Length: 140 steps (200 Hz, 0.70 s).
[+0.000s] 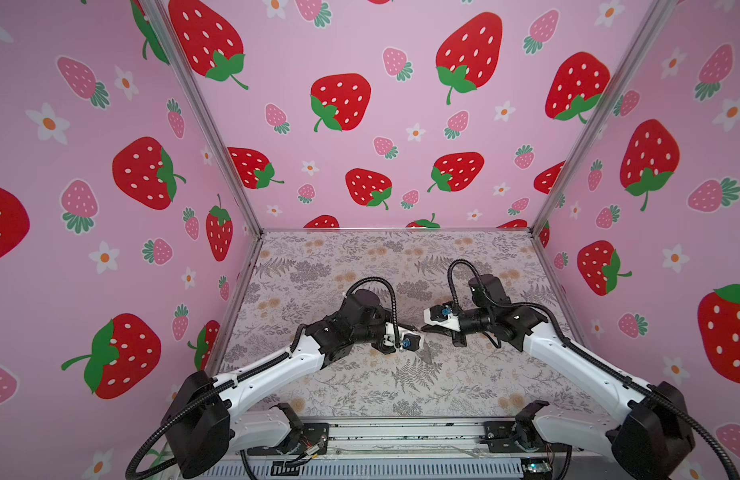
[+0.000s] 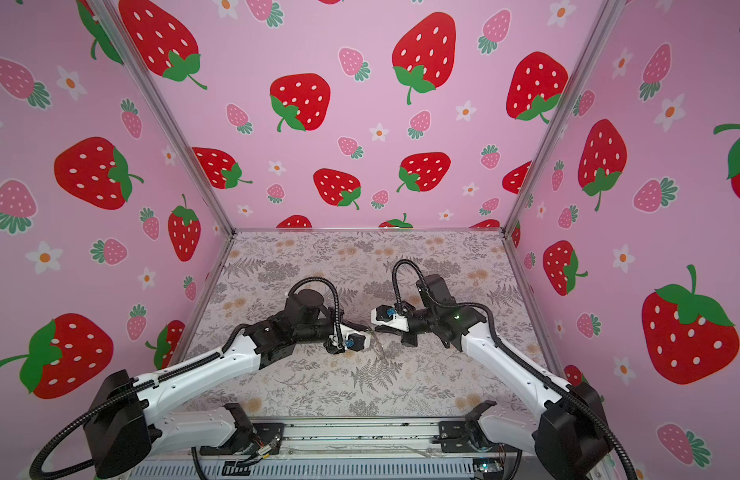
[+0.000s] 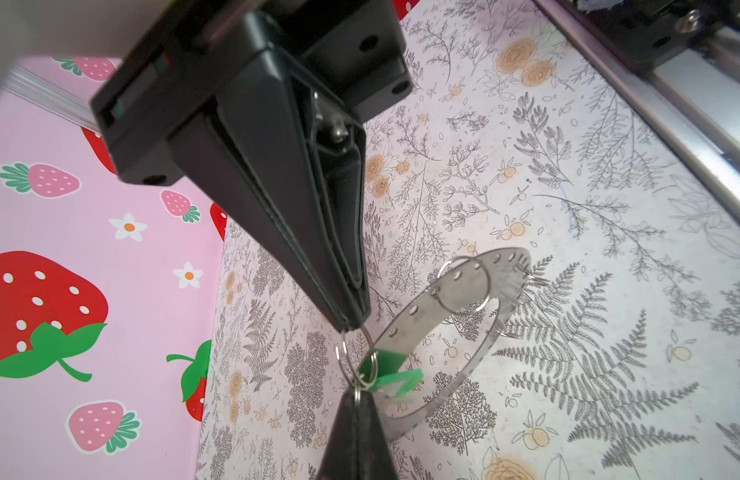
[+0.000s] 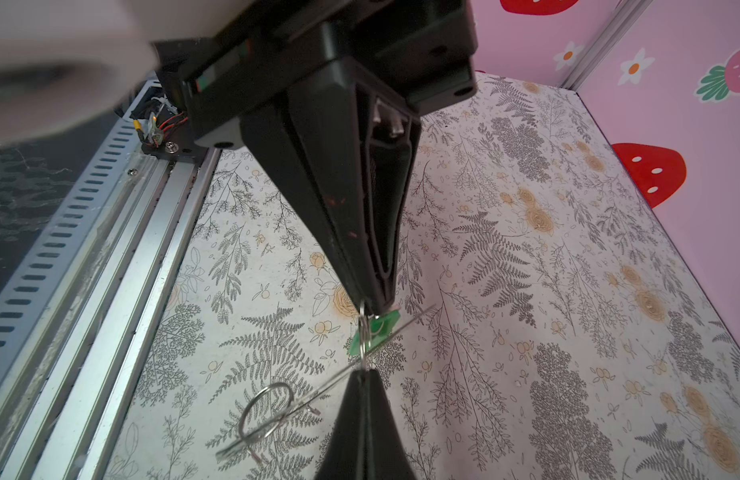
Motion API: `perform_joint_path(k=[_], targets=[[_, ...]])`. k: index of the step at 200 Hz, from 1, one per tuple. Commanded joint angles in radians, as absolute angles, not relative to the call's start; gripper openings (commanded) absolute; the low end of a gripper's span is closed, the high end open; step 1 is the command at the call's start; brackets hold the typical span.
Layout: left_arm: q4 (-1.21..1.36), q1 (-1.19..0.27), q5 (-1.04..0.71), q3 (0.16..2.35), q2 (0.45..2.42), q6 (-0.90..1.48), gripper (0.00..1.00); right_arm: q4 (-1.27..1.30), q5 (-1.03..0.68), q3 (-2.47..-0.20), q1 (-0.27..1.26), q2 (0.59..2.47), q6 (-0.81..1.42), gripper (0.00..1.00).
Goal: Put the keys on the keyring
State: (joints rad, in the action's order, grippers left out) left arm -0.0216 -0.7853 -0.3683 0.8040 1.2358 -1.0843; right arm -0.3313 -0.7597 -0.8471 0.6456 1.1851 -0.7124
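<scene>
Left tool (image 3: 351, 326) clenched on a wire loop (image 3: 339, 353) at the keyring (image 3: 501, 282) edge. Right tool (image 4: 376, 306) clenched on a thin wire ring, tips nearly touching above the surface (image 3: 567, 166).

The large, flat, thin grey metal keyring (image 3: 505, 274), wide open in the centre, with tiny holes round its rim and wire loops (image 3: 487, 286) on its edge, hangs tilted above the middle of the desk (image 3: 567, 166). The oblong bright-green plastic key tag (image 3: 387, 362) sits at its rim. There the left claw (image 3: 352, 326) pinches a small loop and the right claw (image 4: 375, 305) a thin wire ring.
</scene>
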Motion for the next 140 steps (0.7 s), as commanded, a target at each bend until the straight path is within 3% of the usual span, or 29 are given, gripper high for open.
perform_joint_path(k=[1, 50, 117, 140], targets=[[0.015, -0.783, -0.359, 0.786, 1.247, -1.062, 0.0, -0.276, -0.821, -0.829, 0.642, 1.181, -0.686, 0.0], [0.041, -0.783, -0.359, 0.768, 1.25, -1.033, 0.0, -0.267, -0.818, -0.812, 0.635, 1.179, -0.686, 0.0], [0.018, -0.773, -0.395, 0.762, 1.246, -0.999, 0.36, -0.272, -0.822, -0.801, 0.635, 1.188, -0.71, 0.0], [0.018, -0.757, -0.432, 0.768, 1.244, -0.962, 0.41, -0.275, -0.817, -0.803, 0.635, 1.188, -0.718, 0.0]])
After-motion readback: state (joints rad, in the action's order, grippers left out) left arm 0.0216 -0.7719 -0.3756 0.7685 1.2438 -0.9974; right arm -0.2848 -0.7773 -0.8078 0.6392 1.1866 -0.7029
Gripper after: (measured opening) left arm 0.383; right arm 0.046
